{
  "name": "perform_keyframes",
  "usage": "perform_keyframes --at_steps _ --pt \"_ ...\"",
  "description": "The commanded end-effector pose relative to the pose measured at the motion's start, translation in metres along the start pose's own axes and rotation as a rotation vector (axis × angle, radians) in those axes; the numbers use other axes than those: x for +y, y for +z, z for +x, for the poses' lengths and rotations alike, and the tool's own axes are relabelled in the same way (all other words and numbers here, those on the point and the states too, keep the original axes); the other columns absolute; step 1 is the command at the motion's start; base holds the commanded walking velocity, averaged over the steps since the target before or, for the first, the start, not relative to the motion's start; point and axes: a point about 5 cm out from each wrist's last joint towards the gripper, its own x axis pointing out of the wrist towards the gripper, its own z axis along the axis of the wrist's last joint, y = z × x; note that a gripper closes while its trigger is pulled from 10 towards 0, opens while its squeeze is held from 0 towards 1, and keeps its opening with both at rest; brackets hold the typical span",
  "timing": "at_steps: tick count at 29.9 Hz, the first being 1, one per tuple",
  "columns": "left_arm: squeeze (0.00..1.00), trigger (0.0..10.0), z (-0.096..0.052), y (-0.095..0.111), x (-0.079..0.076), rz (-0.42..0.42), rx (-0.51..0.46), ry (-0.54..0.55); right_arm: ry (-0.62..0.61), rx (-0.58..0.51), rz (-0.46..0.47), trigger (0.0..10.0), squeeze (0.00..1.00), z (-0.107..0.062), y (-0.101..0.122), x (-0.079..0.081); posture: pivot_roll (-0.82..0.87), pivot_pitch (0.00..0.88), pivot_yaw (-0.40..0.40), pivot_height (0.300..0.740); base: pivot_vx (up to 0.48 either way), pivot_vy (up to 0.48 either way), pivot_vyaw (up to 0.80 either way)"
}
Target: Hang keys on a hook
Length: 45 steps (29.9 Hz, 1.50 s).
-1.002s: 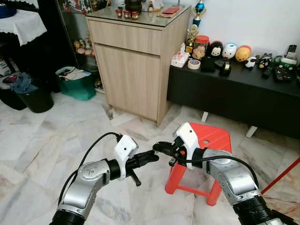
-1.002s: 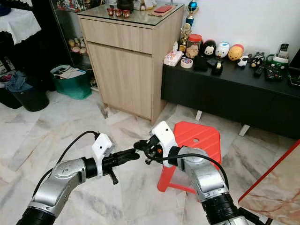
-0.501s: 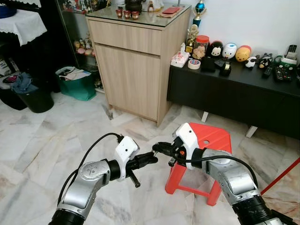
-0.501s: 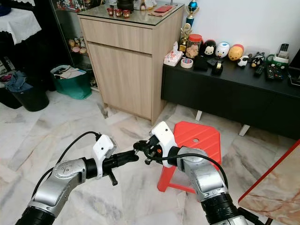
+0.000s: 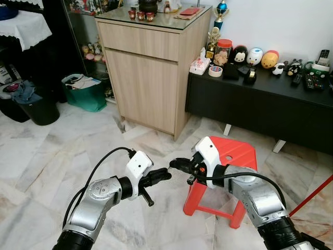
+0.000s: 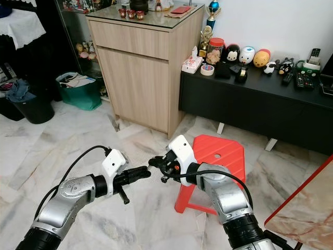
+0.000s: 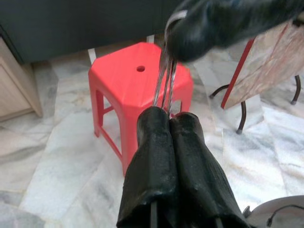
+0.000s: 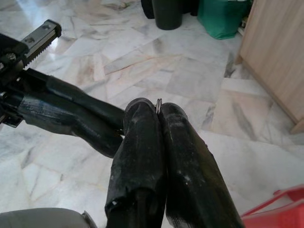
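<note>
1. Showing an early stage of the task: the key ring [image 7: 164, 76] is held in mid-air over the marble floor [image 5: 47, 156], and no hook can be made out, so the hanging itself is, by this judgement, wholly left to do.

2. The wooden cabinet [image 5: 151, 78] stands at 12 o'clock and the black low sideboard [image 5: 260, 104], loaded with small figurines, at 1 to 2 o'clock; either is a plausible place to search for a hook, though none is visible on them.

3. The red stool [image 5: 229, 156] sits at 3 o'clock of the meeting grippers, directly beneath the right forearm; it would obstruct a forward step on that side.

4. A green bag [image 5: 86, 91] and a black bin [image 5: 39, 109] lie at 10 o'clock, well apart from the arms.

5. The left gripper [image 7: 170, 116] has its two fingers pressed together on the lower end of the thin metal ring.

6. The right gripper [image 8: 158, 105] is likewise clamped, a sliver of the ring showing between its fingertips; it pinches the upper end.

7. The ring thus spans both grippers at the centre of the head views, seemingly mid-handover; one must release before the other can carry it.
</note>
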Motion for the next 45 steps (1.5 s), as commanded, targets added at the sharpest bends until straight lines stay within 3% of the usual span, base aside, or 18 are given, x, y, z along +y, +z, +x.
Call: perform_keyframes --at_steps 1,12,13,14,15,18,19,20,32,37,38,39,40,45 --pt "0.0 0.0 -0.0015 -0.001 0.0031 0.009 0.01 0.009 -0.012 -0.019 -0.015 10.0 0.0 -0.0007 0.0074 -0.0037 0.06 0.015 -0.03 0.74 0.0 0.0 0.0" --pt "0.0 0.0 -0.0016 0.0012 0.0052 -0.002 -0.022 0.025 -0.02 -0.016 -0.019 10.0 0.0 0.0 0.0067 -0.0049 0.06 0.013 -0.031 0.74 0.0 0.0 0.0" --pt "0.0 1.4 -0.0019 0.0017 0.0052 -0.004 -0.028 0.024 -0.02 -0.016 -0.019 10.0 0.0 0.0 0.0066 -0.0049 0.06 0.012 -0.031 0.74 0.0 0.0 0.0" --pt "0.0 8.4 -0.0031 0.0031 0.0052 -0.009 -0.042 0.022 -0.02 -0.016 -0.021 10.0 0.0 -0.0001 0.0067 -0.0049 0.06 0.012 -0.031 0.74 0.0 0.0 0.0" --pt "0.0 10.0 -0.0037 0.0038 0.0054 -0.017 -0.051 0.021 -0.021 -0.016 -0.022 10.0 0.0 0.0 0.0067 -0.005 0.06 0.012 -0.031 0.74 0.0 0.0 0.0" --pt "0.0 10.0 -0.0044 0.0059 0.0053 -0.05 -0.079 0.011 -0.022 -0.016 -0.022 10.0 0.0 -0.0001 0.0066 -0.0053 0.06 0.012 -0.031 0.74 0.0 0.0 0.0" --pt "0.98 10.0 -0.005 0.0075 0.0056 -0.061 -0.095 0.007 -0.021 -0.017 -0.023 10.0 0.0 0.0 0.0068 -0.0053 0.06 0.011 -0.031 0.74 0.0 0.0 0.0" --pt "1.0 10.0 -0.0053 0.008 0.0057 -0.066 -0.1 0.004 -0.021 -0.017 -0.023 10.0 0.0 0.0001 0.0069 -0.0053 0.06 0.011 -0.031 0.74 0.0 0.0 0.0" --pt "1.0 10.0 -0.0048 0.0067 -0.0026 -0.102 -0.087 -0.084 -0.02 -0.018 -0.027 10.0 0.0 0.0004 0.0077 -0.0057 0.06 0.013 -0.032 0.74 0.0 0.0 0.0" --pt "1.0 10.0 -0.0047 0.0044 -0.0008 -0.057 -0.053 -0.062 -0.025 -0.02 -0.028 10.0 0.0 0.0003 0.008 -0.0064 0.06 0.014 -0.032 0.74 0.0 0.0 0.0" --pt "0.84 10.0 -0.0052 0.0039 -0.0008 -0.057 -0.048 -0.064 -0.027 -0.02 -0.028 10.0 0.0 0.0002 0.0082 -0.0066 0.06 0.014 -0.032 0.74 0.0 0.0 0.0" --pt "0.84 10.0 -0.0052 0.0039 -0.0008 -0.057 -0.048 -0.064 -0.027 -0.02 -0.028 10.0 0.0 0.0002 0.0082 -0.0066 0.06 0.014 -0.032 0.74 0.0 0.0 0.0" --pt "0.0 10.0 -0.0063 0.0036 -0.0009 -0.053 -0.034 -0.073 -0.032 -0.022 -0.028 10.0 0.0 0.0003 0.0089 -0.0072 0.06 0.013 -0.03 0.74 0.0 0.0 0.0" --pt "0.0 10.0 -0.0086 0.0032 -0.0003 -0.021 -0.002 -0.078 -0.041 -0.028 -0.029 10.0 0.0 0.0004 0.011 -0.0085 0.06 0.014 -0.031 0.74 0.0 0.0 0.0"
